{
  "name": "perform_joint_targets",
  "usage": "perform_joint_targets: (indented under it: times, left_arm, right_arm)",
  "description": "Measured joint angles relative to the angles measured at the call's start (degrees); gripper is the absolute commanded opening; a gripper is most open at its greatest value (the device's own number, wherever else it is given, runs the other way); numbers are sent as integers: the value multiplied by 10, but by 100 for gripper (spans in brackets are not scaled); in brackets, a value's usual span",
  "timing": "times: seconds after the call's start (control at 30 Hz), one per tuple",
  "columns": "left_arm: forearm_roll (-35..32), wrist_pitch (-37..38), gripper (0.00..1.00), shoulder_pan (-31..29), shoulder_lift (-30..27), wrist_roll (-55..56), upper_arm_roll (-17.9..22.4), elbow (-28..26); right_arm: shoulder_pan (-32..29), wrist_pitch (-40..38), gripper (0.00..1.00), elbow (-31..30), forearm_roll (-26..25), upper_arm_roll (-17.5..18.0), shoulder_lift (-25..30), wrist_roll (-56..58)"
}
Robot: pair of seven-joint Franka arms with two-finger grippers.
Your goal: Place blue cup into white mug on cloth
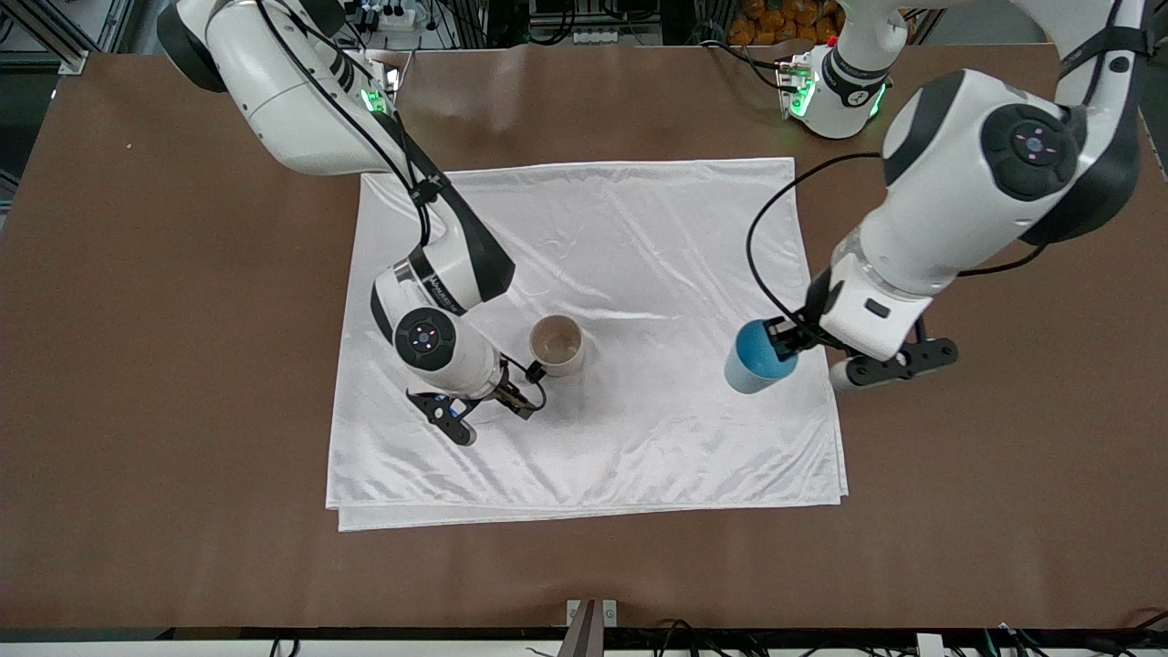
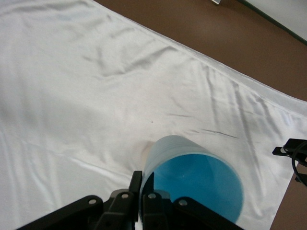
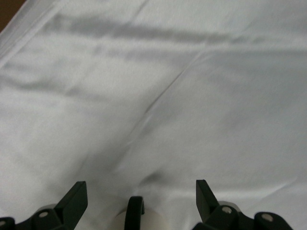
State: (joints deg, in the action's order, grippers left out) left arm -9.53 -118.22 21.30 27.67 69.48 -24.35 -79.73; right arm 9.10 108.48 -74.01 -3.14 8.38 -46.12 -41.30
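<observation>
Pinching the rim of the blue cup (image 1: 756, 359) with its fingers shut on the wall, the left gripper (image 1: 787, 342) holds it tilted above the cloth (image 1: 639, 237) at right of centre in the front view; the cup looks light, stiff and smooth, so this one-wall pinch could let it swing or slip. The right gripper (image 1: 511, 394) sits low over the cloth at lower centre with its fingers wide apart, just beside the black handle of the white mug (image 1: 557, 345), which stands upright on the cloth, mouth up; the mug seems rigid and heavier, best steadied by its handle or wall
</observation>
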Motion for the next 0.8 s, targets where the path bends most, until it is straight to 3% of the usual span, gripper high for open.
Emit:
perform_joint_targets:
  times: [0.17, 0.5, 0.8]
  left_arm:
    - [-10, -42, 0, 36, 35, 38, 11, -1]
    - [-10, -92, 0, 138, 83, 77, 99, -1]
    - [-10, -113, 0, 184, 121, 93, 124, -1]
  right_arm:
    - [-22, -5, 100, -6, -9, 0, 2, 42]
    - [-45, -3, 100, -47, -11, 0, 31, 90]
    - [-60, 53, 100, -180, -13, 0, 129, 134]
